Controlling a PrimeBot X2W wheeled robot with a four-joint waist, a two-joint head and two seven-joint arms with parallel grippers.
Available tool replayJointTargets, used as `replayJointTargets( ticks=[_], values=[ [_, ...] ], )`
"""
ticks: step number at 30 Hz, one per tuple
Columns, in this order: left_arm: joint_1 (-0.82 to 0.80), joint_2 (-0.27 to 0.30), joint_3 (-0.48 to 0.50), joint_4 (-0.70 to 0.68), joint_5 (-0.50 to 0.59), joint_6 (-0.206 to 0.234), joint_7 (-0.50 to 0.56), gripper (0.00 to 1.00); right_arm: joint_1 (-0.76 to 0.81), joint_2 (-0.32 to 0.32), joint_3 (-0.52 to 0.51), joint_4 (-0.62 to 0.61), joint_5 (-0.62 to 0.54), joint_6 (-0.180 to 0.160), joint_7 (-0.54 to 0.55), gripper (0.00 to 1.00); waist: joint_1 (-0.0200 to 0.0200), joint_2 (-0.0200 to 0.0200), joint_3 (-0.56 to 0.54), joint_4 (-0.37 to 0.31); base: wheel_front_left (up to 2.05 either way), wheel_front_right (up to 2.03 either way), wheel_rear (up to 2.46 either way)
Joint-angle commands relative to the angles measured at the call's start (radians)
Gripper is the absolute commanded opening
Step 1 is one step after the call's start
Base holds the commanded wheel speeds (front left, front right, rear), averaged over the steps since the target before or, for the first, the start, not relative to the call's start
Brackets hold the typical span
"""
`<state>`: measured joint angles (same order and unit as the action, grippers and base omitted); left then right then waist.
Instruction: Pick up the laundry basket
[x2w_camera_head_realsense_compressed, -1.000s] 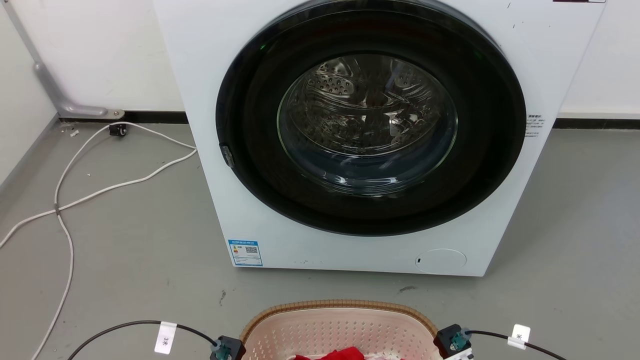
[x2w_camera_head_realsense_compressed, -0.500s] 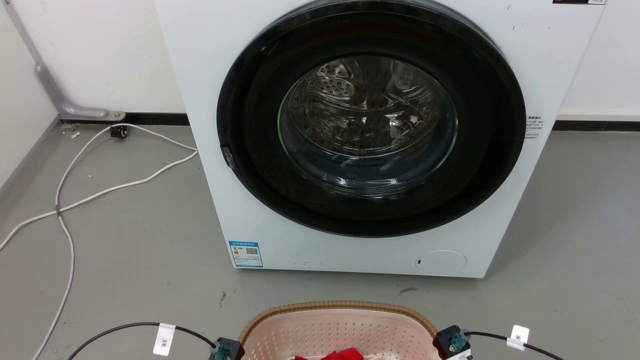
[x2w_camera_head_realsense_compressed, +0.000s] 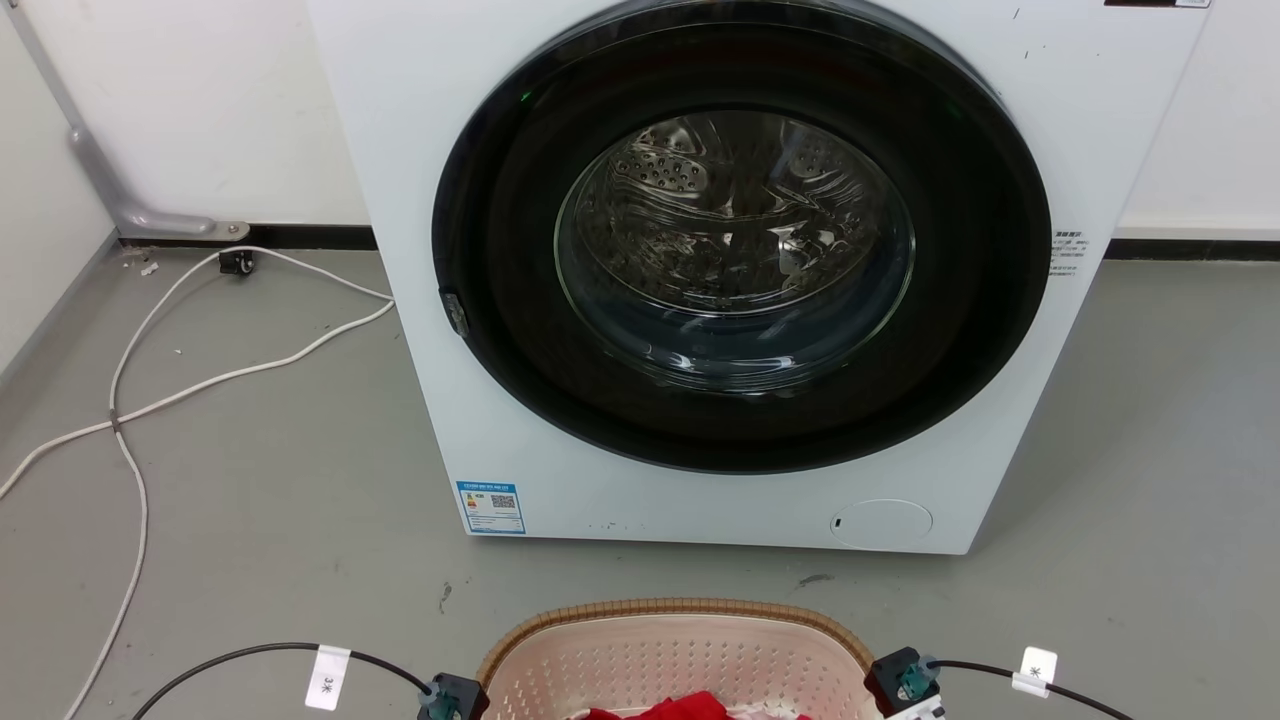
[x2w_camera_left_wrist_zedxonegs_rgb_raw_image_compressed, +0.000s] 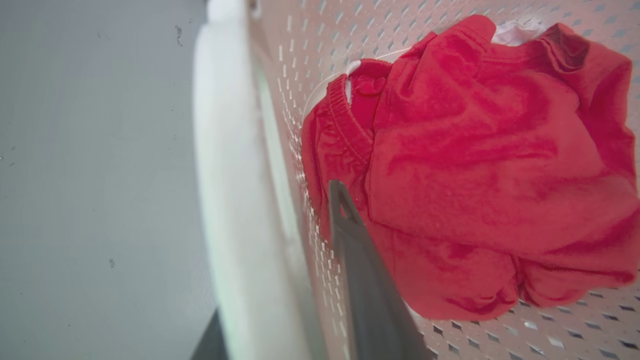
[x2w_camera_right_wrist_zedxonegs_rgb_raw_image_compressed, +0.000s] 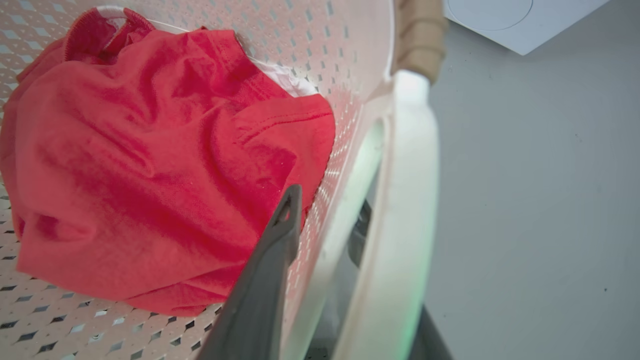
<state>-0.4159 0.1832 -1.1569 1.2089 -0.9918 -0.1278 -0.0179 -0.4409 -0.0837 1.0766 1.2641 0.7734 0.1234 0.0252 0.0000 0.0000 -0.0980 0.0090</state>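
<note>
Facing a white front-load washing machine (x2w_camera_head_realsense_compressed: 740, 270) on grey floor (x2w_camera_head_realsense_compressed: 250, 500): round door shut, bare steel drum behind the glass. Found the laundry basket (x2w_camera_head_realsense_compressed: 680, 650) just short of it, low at the bottom edge of the head view, centred between both arms. Right spot for a two-handed carry. Couldn't tell if raised or resting on the floor; underside hidden. Carried a crumpled red garment (x2w_camera_left_wrist_zedxonegs_rgb_raw_image_compressed: 475, 175) on the perforated bottom, scrap of white cloth (x2w_camera_left_wrist_zedxonegs_rgb_raw_image_compressed: 515, 31) tucked beneath; soft, light, unlikely to slide much. Taken by the two white side handles rather than the brown rim (x2w_camera_head_realsense_compressed: 680, 607), presumably to keep it level and spare the thin perforated wall. Clenched the left gripper (x2w_camera_left_wrist_zedxonegs_rgb_raw_image_compressed: 280, 240) across the left handle (x2w_camera_left_wrist_zedxonegs_rgb_raw_image_compressed: 225, 175): one finger inside along the wall, just beside the red cloth, the other outside under the handle, mostly hidden. Mirrored that with the right gripper (x2w_camera_right_wrist_zedxonegs_rgb_raw_image_compressed: 327, 205) on the right handle (x2w_camera_right_wrist_zedxonegs_rgb_raw_image_compressed: 410, 200), also clamped: inner finger (x2w_camera_right_wrist_zedxonegs_rgb_raw_image_compressed: 270, 260) along the wall, outer one glimpsed through the handle opening. Read as grasp made, lift pending. Would need both arms rising together, else tilt and slip off one handle. Noted a white cable (x2w_camera_head_realsense_compressed: 113, 420) looped on the floor far left, well apart from the basket, so no snag for a straight lift.
</note>
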Motion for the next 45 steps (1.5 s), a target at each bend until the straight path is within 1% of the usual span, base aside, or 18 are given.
replayJointTargets(
  ticks=[1,45],
  values=[
    [-0.014,0.025,-0.017,0.013,0.012,-0.003,-0.008,0.00,-0.012,-0.022,0.019,0.008,-0.012,0.013,-0.002,0.00,0.0000,0.0000,0.000,0.000,0.00,0.00,0.00],
    [-0.026,0.024,-0.086,0.023,-0.050,-0.003,-0.026,0.00,-0.022,-0.028,0.100,0.020,0.058,0.013,-0.005,0.00,0.0000,0.0000,0.003,0.004,0.00,0.00,0.00]
  ],
)
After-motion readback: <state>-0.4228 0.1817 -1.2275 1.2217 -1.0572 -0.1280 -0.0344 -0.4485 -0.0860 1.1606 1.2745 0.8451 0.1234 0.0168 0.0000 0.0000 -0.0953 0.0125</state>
